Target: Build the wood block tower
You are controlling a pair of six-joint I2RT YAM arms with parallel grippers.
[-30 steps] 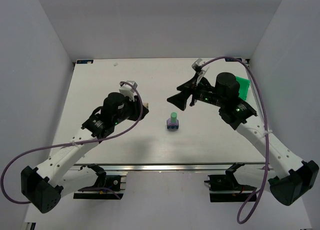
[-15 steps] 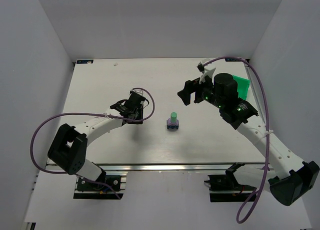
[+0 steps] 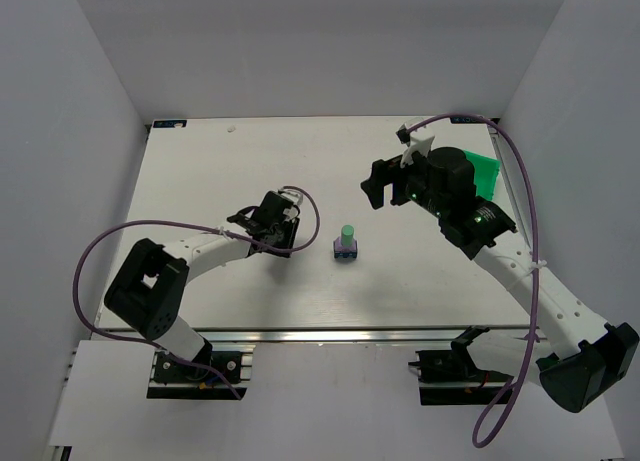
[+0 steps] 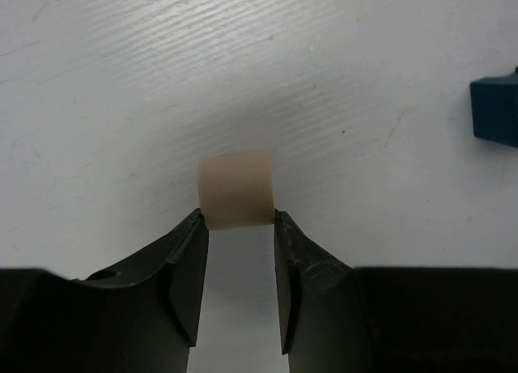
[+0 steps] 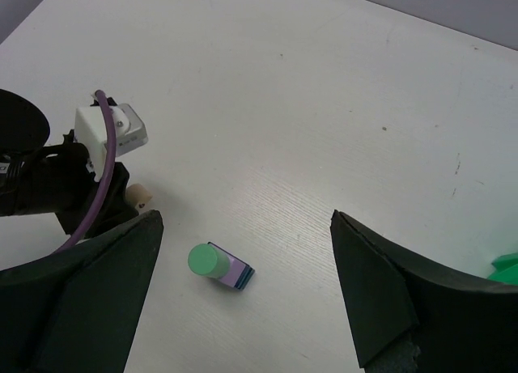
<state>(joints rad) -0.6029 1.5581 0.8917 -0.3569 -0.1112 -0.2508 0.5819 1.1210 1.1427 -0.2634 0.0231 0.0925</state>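
Cream wooden block (image 4: 235,189) pinched at tips of left pincer (image 4: 236,227), low over white worktop (image 4: 121,82), near partial tower (image 3: 346,243). Tip hold probably leaves block exposed for stacking. Right pincer (image 5: 244,223) spread wide, empty, standing off.

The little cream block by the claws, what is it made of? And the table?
The cream block: probably painted wood, dull and smooth, no shine. The table: white with fine streaky grain lines, perhaps painted wood or a wood-look sheet.
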